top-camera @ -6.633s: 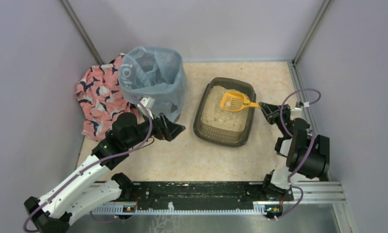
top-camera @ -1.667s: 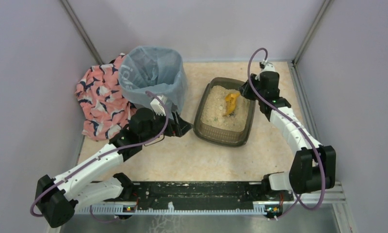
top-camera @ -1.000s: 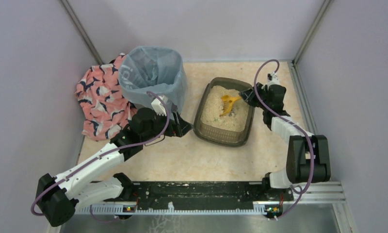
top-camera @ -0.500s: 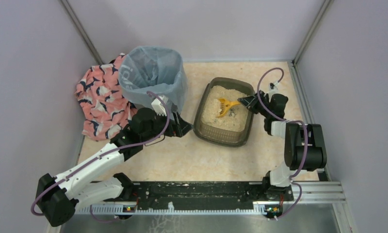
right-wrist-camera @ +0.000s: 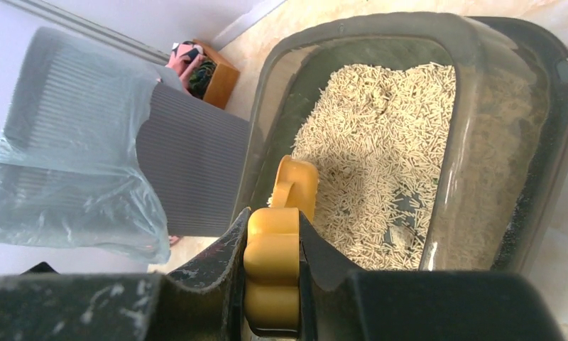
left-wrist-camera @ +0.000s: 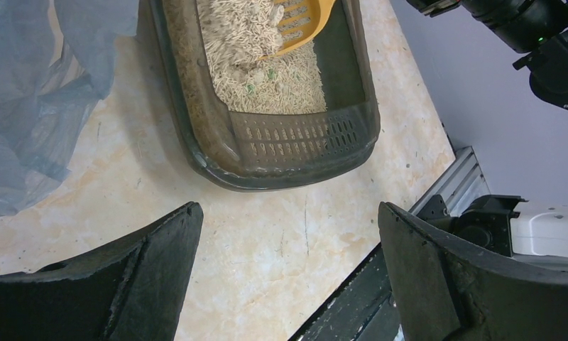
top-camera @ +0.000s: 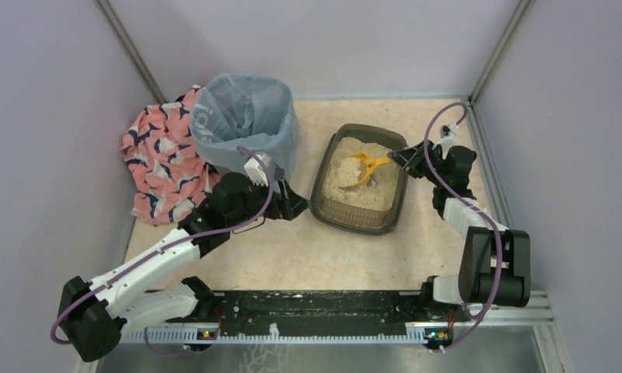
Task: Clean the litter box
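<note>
The litter box is a shallow dark tray of beige litter at mid table; it also shows in the left wrist view and the right wrist view. My right gripper is shut on the handle of a yellow scoop, whose head is dug into the litter; the handle shows in the right wrist view. A grey clump lies on a bared patch of the tray floor. My left gripper is open and empty just left of the box, its fingers wide apart.
A tall bin lined with a light blue bag stands left of the box. A pink patterned cloth lies to the left of it. Purple walls close in the table on three sides. A black rail runs along the near edge.
My right arm has reached further in towards the left, dragging the scoop head through the litter and piling it up to the left. The left arm has moved down and a little to the right.
</note>
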Controlling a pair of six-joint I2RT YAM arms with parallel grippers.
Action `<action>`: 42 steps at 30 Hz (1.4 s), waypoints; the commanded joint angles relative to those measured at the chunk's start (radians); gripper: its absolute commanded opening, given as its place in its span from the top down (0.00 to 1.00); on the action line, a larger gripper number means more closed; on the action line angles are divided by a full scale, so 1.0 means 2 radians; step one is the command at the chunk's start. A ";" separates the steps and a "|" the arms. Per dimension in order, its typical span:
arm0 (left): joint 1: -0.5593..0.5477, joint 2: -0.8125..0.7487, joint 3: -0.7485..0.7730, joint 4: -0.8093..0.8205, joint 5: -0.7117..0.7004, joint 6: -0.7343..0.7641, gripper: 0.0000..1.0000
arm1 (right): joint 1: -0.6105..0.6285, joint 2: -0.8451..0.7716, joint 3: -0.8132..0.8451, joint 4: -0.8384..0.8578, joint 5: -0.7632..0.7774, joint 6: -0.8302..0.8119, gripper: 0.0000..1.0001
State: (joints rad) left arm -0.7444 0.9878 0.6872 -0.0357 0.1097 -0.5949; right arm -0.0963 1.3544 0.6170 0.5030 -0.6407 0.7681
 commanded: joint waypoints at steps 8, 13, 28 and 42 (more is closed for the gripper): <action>-0.002 -0.011 -0.004 0.010 0.008 0.008 0.01 | -0.058 0.014 -0.045 0.192 -0.079 0.127 1.00; -0.002 -0.018 -0.007 0.010 0.007 0.007 0.01 | -0.076 0.015 -0.059 0.226 -0.088 0.154 1.00; -0.002 -0.010 0.007 0.004 0.021 0.009 0.01 | -0.161 0.111 -0.140 0.535 -0.102 0.351 1.00; -0.002 -0.010 0.009 0.008 0.022 0.002 0.01 | -0.171 0.117 -0.143 0.516 -0.103 0.336 1.00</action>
State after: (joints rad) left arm -0.7444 0.9794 0.6857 -0.0372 0.1501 -0.5911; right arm -0.4576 1.6276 0.3122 1.4757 -0.8398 1.4590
